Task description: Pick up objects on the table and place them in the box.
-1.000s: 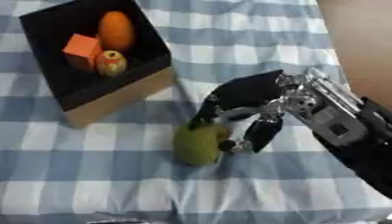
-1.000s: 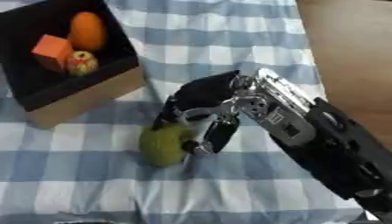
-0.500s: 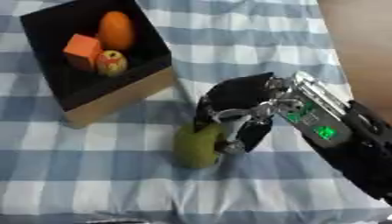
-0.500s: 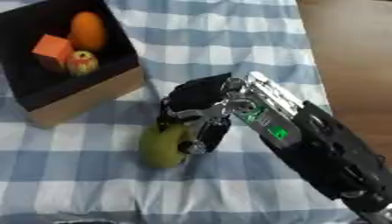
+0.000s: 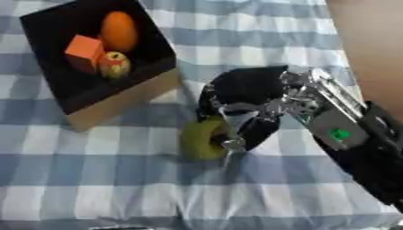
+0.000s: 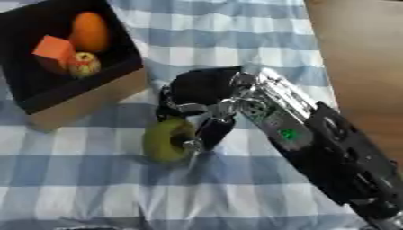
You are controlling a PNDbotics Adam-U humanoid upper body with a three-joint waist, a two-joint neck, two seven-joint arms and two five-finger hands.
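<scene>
A yellow-green round fruit (image 5: 201,139) is being lifted just off the blue-and-white checked cloth. My right hand (image 5: 244,96) comes in from the lower right and sits over the fruit's right side, its fingers and thumb curled round it. The black box (image 5: 55,90) with tan cardboard sides stands at the upper left. Inside it lie an orange fruit (image 5: 119,30), an orange block (image 5: 85,50) and a small red-yellow apple (image 5: 115,64). My left hand shows in neither view.
The checked cloth (image 5: 94,175) covers the table on the left and along the front. A bare brown surface (image 5: 370,54) runs along the right edge beyond the cloth.
My right hand has risen a little with the green fruit and its fingers have curled closer round it. The fruit is rising off the cloth.
</scene>
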